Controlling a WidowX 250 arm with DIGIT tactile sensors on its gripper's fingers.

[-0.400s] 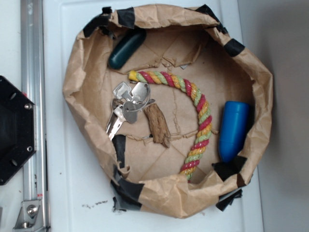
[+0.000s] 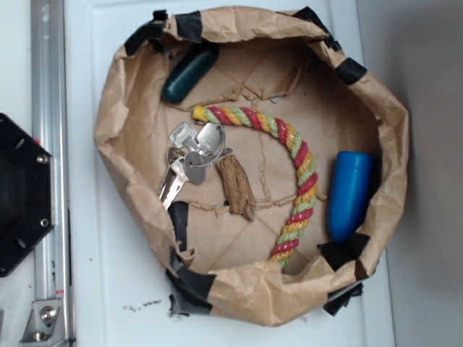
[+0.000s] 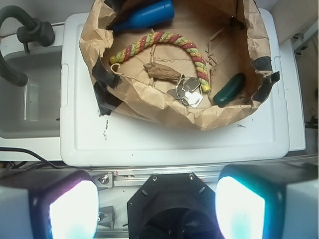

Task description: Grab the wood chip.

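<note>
The gripper (image 3: 157, 209), its two fingers spread wide and holding nothing, hangs well apart from the paper bowl (image 2: 116, 108), where the wood chip (image 2: 236, 186) lies at 4 o'clock of the keys (image 2: 189, 160), touching them.

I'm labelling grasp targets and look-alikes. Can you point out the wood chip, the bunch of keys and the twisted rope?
wood chip (image 2: 236, 186): exterior view, middle of its rough brown body.
bunch of keys (image 2: 189, 165): exterior view, the overlapping silver key heads.
twisted rope (image 2: 302, 160): exterior view, the bend of its curve.
</note>
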